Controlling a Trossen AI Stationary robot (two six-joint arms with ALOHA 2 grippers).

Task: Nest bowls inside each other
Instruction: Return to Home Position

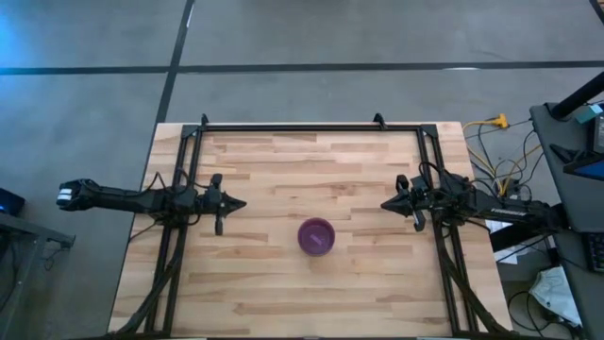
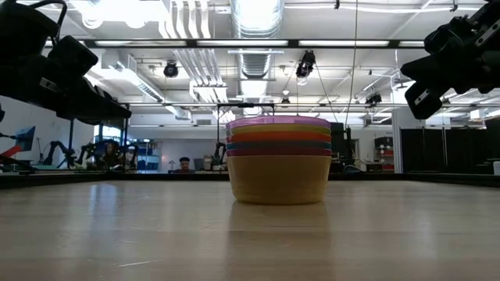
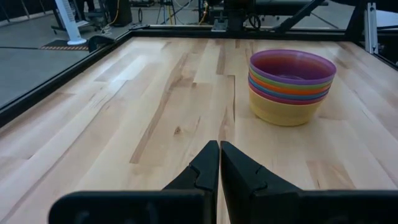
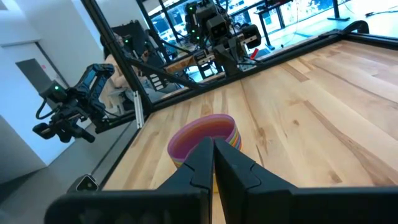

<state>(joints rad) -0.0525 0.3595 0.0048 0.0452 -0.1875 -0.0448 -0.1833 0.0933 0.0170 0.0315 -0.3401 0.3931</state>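
We find the left gripper (image 1: pixel 238 203) raised over the wooden table (image 1: pixel 283 293), its two fingers pressed flat together with only a thin seam between them and nothing in their hold. The right gripper (image 1: pixel 387 203) faces it from the opposite side at a greater height. It is likewise closed tight and carries nothing. Both stand just inside the black frame (image 1: pixel 311 126) that runs round the table. The stack of bowls (image 1: pixel 316 236) sits on the boards between the two grippers, touching neither. It lies below their level, ahead of each set of fingertips and off to one side of the line that joins them. From the left gripper's (image 3: pixel 219 149) own camera the stack (image 3: pixel 291 86) stands forward and well apart from the fingers. From the right gripper's (image 4: pixel 212 144) camera the stack (image 4: pixel 205 140) shows just beyond the closed tips. All six bowls are nested upright. The yellow bowl (image 2: pixel 277 179) is at the bottom, resting on the wood. Above it we can see the rims of the magenta bowl (image 2: pixel 277 153), the blue bowl (image 2: pixel 277 145), the orange bowl (image 2: pixel 277 136) and the green bowl (image 2: pixel 277 127). The purple bowl (image 2: pixel 277 120) is uppermost, with its open mouth facing up.
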